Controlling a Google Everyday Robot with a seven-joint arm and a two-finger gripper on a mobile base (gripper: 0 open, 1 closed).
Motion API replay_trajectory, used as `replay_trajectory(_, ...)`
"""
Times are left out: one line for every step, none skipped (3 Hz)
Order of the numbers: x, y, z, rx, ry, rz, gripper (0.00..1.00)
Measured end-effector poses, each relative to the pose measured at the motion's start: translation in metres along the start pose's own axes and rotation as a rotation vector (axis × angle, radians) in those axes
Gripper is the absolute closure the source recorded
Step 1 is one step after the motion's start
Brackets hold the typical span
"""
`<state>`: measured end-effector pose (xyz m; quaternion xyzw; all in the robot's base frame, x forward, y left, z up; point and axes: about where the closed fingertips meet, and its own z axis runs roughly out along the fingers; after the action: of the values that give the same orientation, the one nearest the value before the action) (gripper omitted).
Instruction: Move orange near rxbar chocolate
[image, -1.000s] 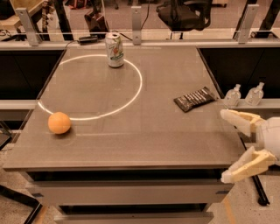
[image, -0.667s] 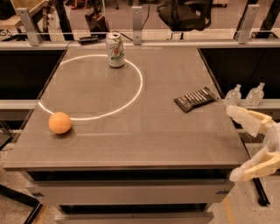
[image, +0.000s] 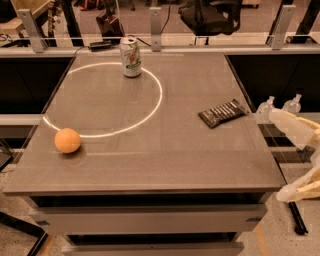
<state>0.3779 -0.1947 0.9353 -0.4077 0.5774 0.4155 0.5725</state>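
Note:
The orange (image: 67, 140) sits on the grey table (image: 150, 145) near its front left edge, just outside a ring of light. The rxbar chocolate (image: 223, 113), a dark flat bar with pale lettering, lies on the right side of the table, angled. My gripper (image: 292, 155) is at the far right edge of the view, off the table's right side, with its two pale fingers (image: 295, 127) spread wide apart and nothing between them. It is far from the orange and a little right of the bar.
A green-and-white soda can (image: 131, 56) stands upright at the back of the table on the light ring. A rail with metal posts (image: 155, 22) runs behind the table. Two small bottles (image: 265, 110) stand beside the right edge.
My gripper has drifted further right toward the edge of the view. The orange, bar and can have not moved.

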Motion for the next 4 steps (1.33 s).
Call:
replay_trajectory(-0.005, 0.018, 0.010, -0.006, 0.016, -0.006, 0.00)
replay_trajectory(-0.010, 0.042, 0.024, -0.006, 0.057, -0.018, 0.00)
replay_trajectory(-0.006, 0.059, 0.033, -0.006, 0.096, -0.024, 0.00)
replay_trajectory(0.004, 0.069, 0.052, -0.037, 0.108, -0.038, 0.00)
